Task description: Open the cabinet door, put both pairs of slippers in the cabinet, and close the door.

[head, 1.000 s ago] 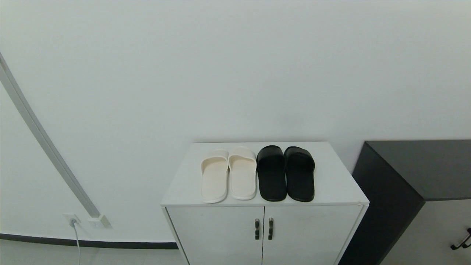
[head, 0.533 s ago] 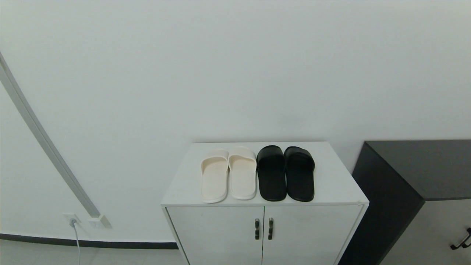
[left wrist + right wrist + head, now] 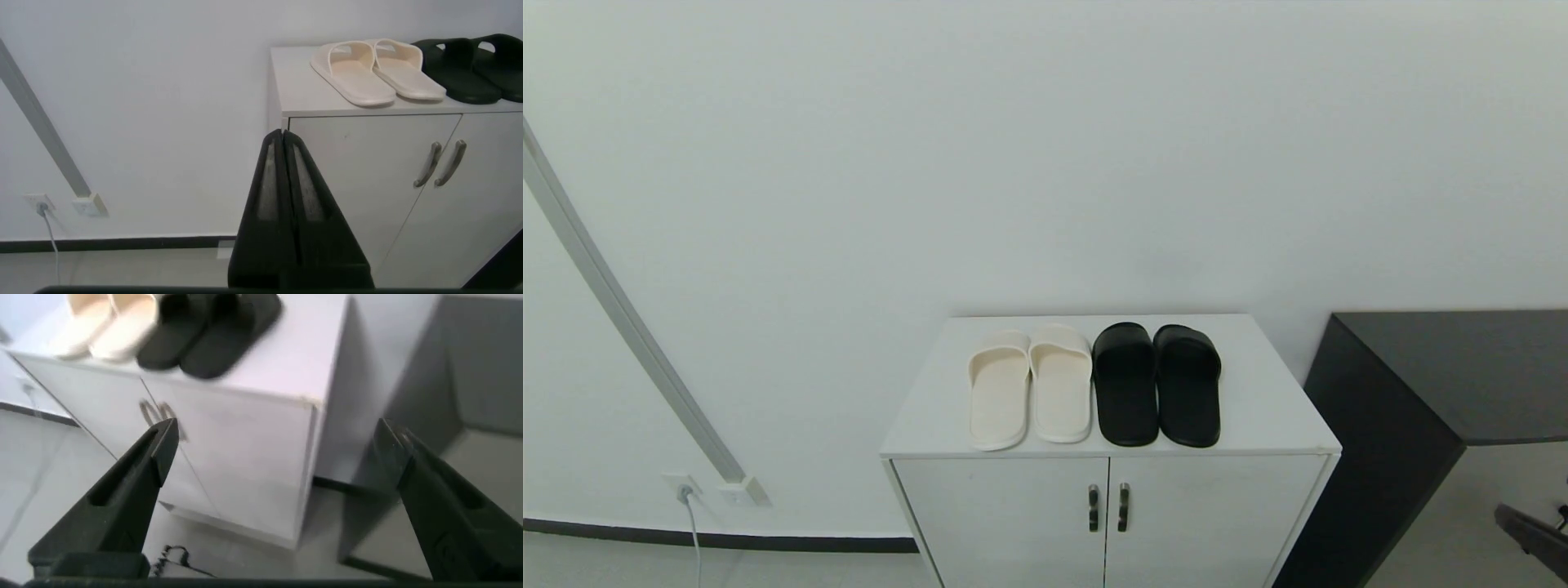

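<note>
Since cabinet (image 3: 1005,523) doors are shut, cream slippers (image 3: 1029,388) and black slippers (image 3: 1157,385) wait side by side on cabinet top (image 3: 1274,408). Right jaws spread wide, facing door handles (image 3: 1125,506), likely readied for pull. Left jaws pressed together, low beside cabinet, apparently idle.

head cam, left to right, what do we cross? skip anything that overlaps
wall socket → cream slippers → black slippers → dark grey unit
</note>
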You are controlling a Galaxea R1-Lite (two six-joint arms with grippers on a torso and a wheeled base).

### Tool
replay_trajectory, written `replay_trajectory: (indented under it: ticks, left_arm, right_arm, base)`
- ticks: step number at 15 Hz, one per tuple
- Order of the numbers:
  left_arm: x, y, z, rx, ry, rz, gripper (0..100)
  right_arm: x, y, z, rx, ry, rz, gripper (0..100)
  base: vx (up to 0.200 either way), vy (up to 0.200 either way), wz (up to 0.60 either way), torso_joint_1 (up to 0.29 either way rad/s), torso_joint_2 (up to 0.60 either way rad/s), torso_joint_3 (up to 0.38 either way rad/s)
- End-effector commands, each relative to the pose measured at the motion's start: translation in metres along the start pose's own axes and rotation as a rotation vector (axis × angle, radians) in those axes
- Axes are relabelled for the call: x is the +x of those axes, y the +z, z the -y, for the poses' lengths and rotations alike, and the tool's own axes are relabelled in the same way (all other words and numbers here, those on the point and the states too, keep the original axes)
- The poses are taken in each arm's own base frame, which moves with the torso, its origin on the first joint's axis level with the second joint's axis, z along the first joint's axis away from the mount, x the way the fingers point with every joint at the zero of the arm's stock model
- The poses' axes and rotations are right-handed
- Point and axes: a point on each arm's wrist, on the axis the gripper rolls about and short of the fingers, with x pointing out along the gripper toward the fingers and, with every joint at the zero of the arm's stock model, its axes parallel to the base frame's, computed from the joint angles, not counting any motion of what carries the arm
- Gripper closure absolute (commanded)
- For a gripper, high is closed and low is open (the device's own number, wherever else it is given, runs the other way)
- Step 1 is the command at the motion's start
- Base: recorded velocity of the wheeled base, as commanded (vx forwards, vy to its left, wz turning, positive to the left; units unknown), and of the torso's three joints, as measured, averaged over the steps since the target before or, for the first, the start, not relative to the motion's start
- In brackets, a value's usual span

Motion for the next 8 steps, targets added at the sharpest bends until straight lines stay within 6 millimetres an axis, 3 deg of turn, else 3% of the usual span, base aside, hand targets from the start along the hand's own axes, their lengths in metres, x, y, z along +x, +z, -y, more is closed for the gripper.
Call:
replay_trajectory:
  ticks: [1,8]
  left_arm:
    - [0.000,0.000,0.000,0.000,0.001,-0.001,100]
    - [0.000,0.000,0.000,0.000,0.001,-0.001,100]
  right_arm:
    - [0.068,0.018,-0.011,0.004,0.086,-0.102,0]
    - [0.148,0.039,-0.078,0.046,0.110,-0.142,0]
  base:
    - [0.000,0.000,0.00,0.000,0.00,0.000]
    - [0.000,0.000,0.00,0.000,0.00,0.000]
